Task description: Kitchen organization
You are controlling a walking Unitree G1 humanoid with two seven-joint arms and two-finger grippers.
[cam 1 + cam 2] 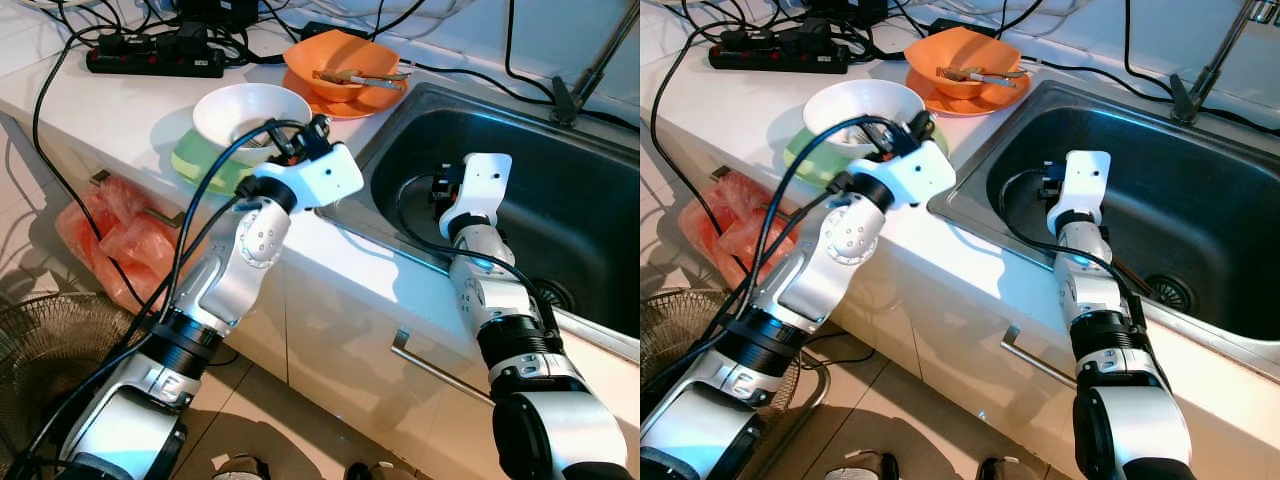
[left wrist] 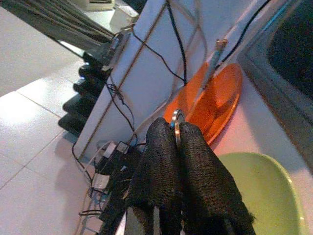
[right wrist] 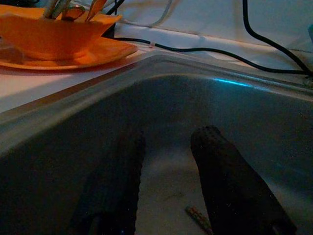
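Over white bowl (image 1: 250, 112), left gripper (image 2: 177, 139) pinching thin metal piece (image 2: 176, 119); right gripper (image 3: 166, 161) spread in sink (image 1: 560, 190).

Left claw (image 2: 177, 139) pinches thin metal item, mostly hidden between fingers

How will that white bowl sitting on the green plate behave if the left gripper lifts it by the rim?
The white bowl looks glazed and rigid, so probably slippery and breakable. It rests on the green plate, which may shift with it. The left gripper, shut on something thin and metallic, would need to open first.
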